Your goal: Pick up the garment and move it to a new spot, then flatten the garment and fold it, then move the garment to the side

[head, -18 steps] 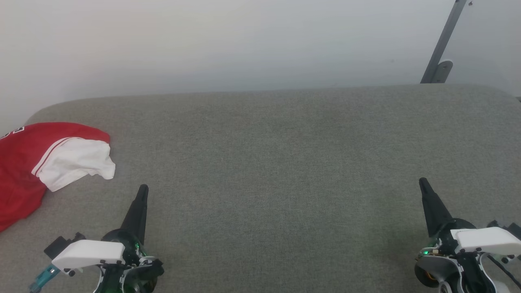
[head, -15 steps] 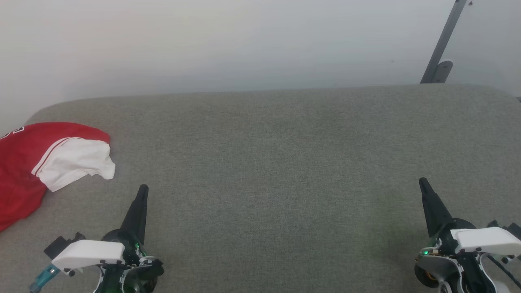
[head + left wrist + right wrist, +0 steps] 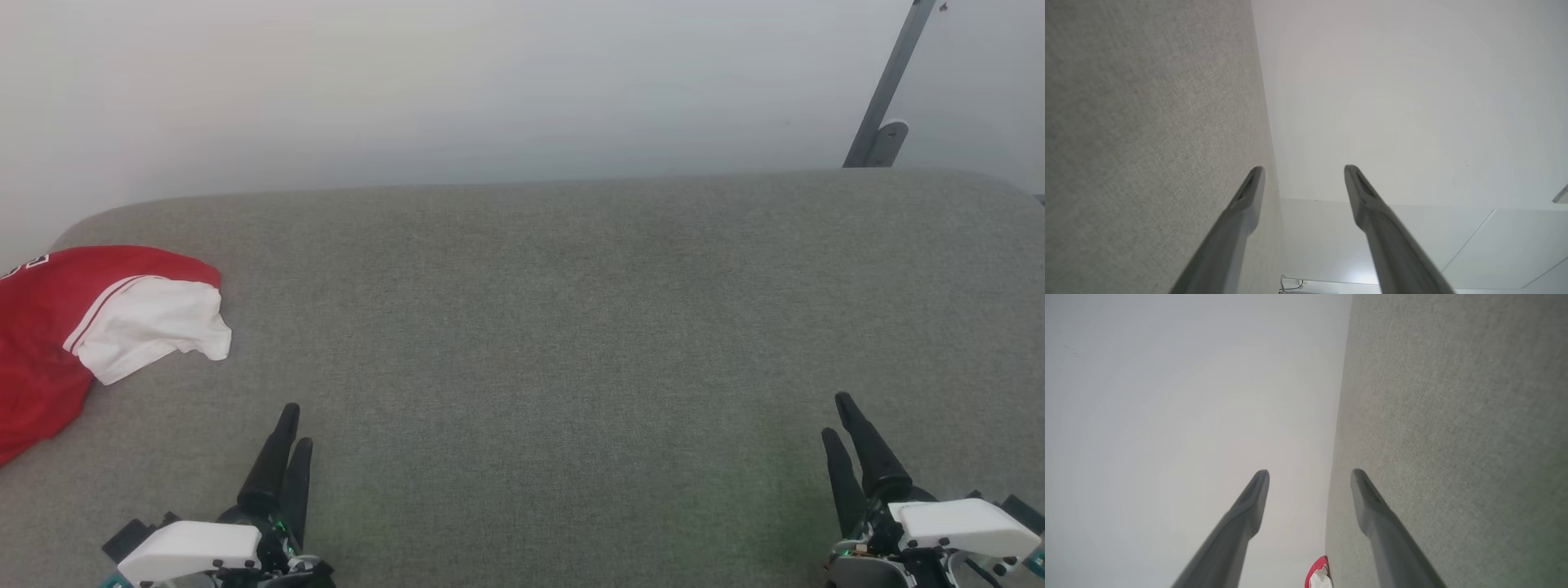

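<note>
1. Head view showed the garment [image 3: 41, 327] bunched at the far left of the surface [image 3: 571, 286]. The picture's left edge cut part of it off, so its full extent could not be told.
2. The left end effector [image 3: 296, 425] sat low at the near left, fingers pointing away from the robot. The garment lay ahead of it and off to its left, near but not touching.
3. The right end effector [image 3: 834, 415] sat at the near right, well apart from the garment, with almost the whole surface between them.
4. What showed of the heap ran from the far side back toward the near left. Its white sleeve [image 3: 155, 327] spilled toward the middle and was the part closest to the left fingertips.
5. In the left wrist view the left end effector [image 3: 1303, 168] was spread wide with nothing between its fingers. The right end effector [image 3: 1310, 472] looked the same in the right wrist view, where the garment [image 3: 1318, 573] was a small red-and-white sliver far beyond the fingers.
6. The left arm looked the better placed for the pickup, by a swing forward and leftward. A hold on the sleeve alone would probably trail the rest.
</note>
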